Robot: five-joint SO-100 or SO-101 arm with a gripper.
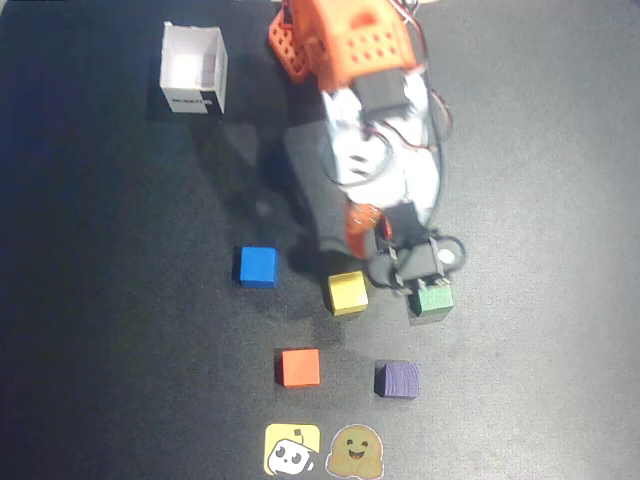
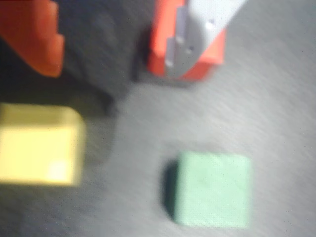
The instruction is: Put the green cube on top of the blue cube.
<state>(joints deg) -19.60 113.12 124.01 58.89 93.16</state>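
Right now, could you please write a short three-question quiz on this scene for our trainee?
1. True or false: the green cube already sits on the blue cube.
2. In the overhead view, which cube lies between blue and green?
3. In the wrist view, is the gripper touching the green cube: yes or no?

Key: 1 false, both rest apart on the table. 2 the yellow cube. 3 no, it hangs open beside it.

Matte green cube (image 2: 212,188), matte dark table (image 1: 120,350), orange plastic claw (image 2: 118,54)
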